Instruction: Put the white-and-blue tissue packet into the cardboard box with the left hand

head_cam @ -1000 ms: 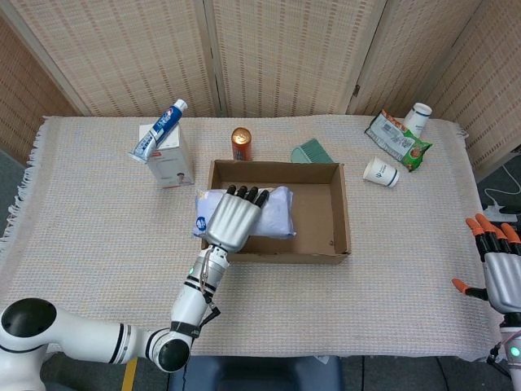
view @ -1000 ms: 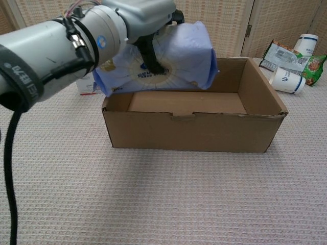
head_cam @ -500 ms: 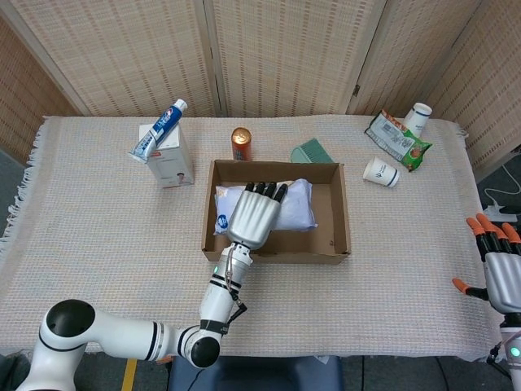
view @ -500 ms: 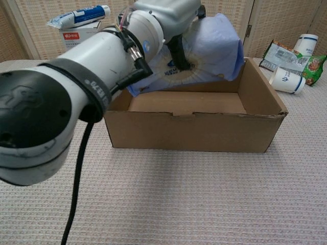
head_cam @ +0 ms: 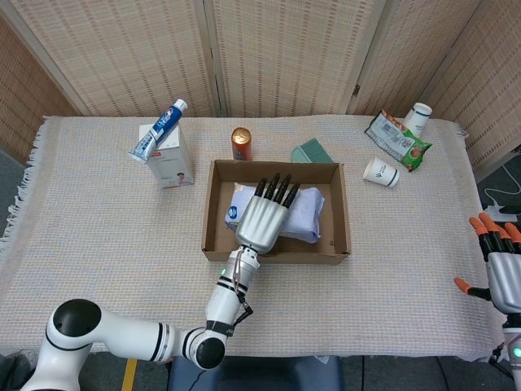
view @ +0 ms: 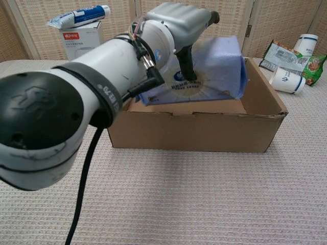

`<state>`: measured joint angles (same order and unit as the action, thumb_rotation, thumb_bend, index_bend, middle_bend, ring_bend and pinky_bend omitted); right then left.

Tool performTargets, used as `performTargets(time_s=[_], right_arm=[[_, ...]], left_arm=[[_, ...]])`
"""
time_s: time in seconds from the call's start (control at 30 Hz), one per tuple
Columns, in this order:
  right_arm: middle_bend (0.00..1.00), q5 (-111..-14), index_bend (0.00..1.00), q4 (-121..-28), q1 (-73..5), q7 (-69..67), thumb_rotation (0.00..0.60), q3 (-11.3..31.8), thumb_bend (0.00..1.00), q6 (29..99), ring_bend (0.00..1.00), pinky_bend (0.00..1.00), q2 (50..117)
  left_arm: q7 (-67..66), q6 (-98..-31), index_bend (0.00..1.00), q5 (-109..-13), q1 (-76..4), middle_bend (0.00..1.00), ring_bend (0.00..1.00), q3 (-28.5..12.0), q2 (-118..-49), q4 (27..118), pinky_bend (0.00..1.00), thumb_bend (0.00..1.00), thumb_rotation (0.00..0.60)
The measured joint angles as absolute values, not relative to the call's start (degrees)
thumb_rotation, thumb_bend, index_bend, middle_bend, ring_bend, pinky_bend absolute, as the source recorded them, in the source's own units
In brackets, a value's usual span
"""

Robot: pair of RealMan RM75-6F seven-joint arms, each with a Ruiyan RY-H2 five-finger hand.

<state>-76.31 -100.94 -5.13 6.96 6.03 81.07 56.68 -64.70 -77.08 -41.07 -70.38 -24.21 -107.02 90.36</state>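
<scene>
Left hand (head_cam: 263,218) is letting go of the white-and-blue tissue packet (head_cam: 305,213), fingers laid over the top and the thumb (view: 186,66) hooked down across the printed blue face, as the chest view shows. From overhead the packet sits fully within the outline of the cardboard box (head_cam: 341,218), roughly in the middle. From the chest camera it looks tilted and raised, its upper edge standing above the box rim, so I'd judge it is not resting on the bottom yet.

So the step in hand is the release, with the carry over the box apparently done. The next move, to my eye, calls for letting the packet drop to the floor of the box, then lifting the hand straight up without catching the near wall.

Off at the table's right edge, the right hand (head_cam: 503,270) hangs with its orange-tipped fingers spread, holding nothing.
</scene>
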Motion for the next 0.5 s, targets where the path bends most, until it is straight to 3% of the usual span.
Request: performTargets(time_s=[0.27, 0.5], right_arm=[[0.0, -76.14, 0.05, -100.81, -5.33, 7.61, 0.6, 5.96, 0.0, 80.71, 0.0, 0.0, 57.06], [0.0, -75.8, 0.05, -100.44, -5.65, 8.14, 0.6, 5.86, 0.0, 80.0, 0.0, 0.0, 57.52]], left_arm=[[-65.05, -78.06, 0.0, -41.66, -69.34, 0.0, 0.0, -23.53, -104.68, 92.12, 0.07, 0.18, 0.6], [-68.41, -81.26, 0.0, -40.22, -66.82, 0.0, 0.0, -22.95, -98.21, 100.13, 0.11, 0.18, 0.6]])
